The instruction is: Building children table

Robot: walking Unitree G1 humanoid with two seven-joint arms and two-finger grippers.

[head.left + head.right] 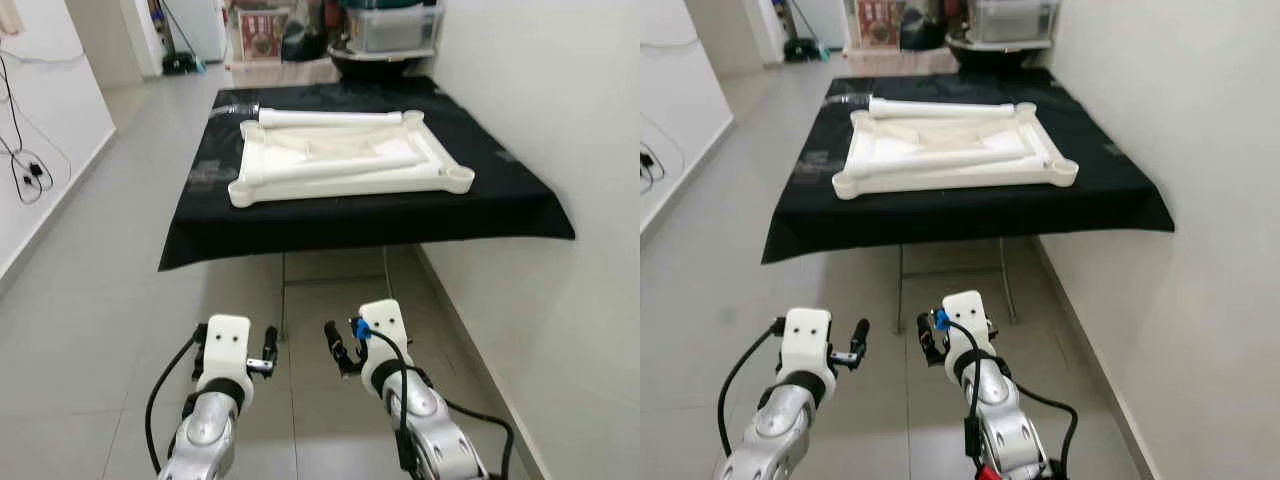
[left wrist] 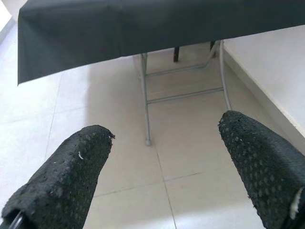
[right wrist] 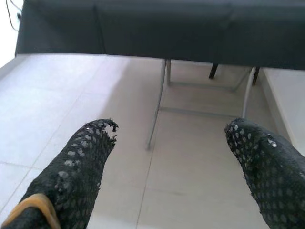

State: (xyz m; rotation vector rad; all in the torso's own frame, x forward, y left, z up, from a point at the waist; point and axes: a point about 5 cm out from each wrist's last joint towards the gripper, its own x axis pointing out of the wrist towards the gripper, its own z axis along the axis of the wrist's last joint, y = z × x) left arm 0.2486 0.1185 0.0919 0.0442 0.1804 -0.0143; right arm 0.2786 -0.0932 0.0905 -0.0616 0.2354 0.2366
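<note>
Currently the white children's table top (image 1: 345,160) lies upside down on the black-clothed table (image 1: 500,215), its corner sockets facing up; presumably so the legs can be pushed in from above. One white leg tube (image 1: 330,118) rests along its far edge and another (image 1: 335,168) lies across the inside of the frame. Both arms are held just above table height over the tiled floor (image 1: 90,300), well short of the table, so my judgement is that assembly has not begun. Left gripper (image 2: 162,157) and right gripper (image 3: 169,152) each have their jaws spread wide, holding nothing. Head views give the parts' layout on the cloth. Wrist views instead look under the cloth's hanging edge and show the folding metal legs (image 2: 145,102) of the support table.
</note>
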